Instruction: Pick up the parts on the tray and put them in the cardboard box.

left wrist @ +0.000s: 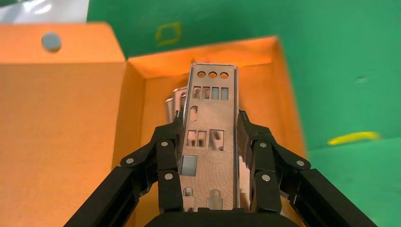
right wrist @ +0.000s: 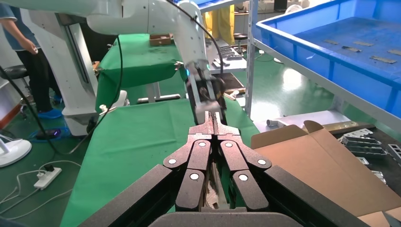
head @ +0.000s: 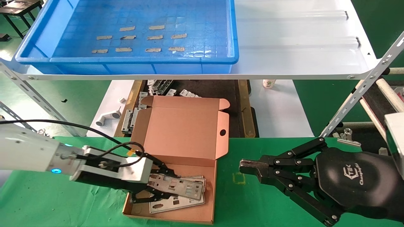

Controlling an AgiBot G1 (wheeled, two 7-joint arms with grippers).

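1. The left pincer (head: 164, 186) gripped 1 part (head: 176, 186) by its long edges, held just over the open cardboard box (head: 176, 176) on the green table (head: 268, 205).
2. More parts lay in the box; the tray (head: 233, 37) held only tape strips (head: 154, 37).
3. The plate looked thin, light, stiff and slick, probably bendable; edge grips suit it.
4. The right pincer (head: 249, 167) sat clenched, empty, apart from the box.
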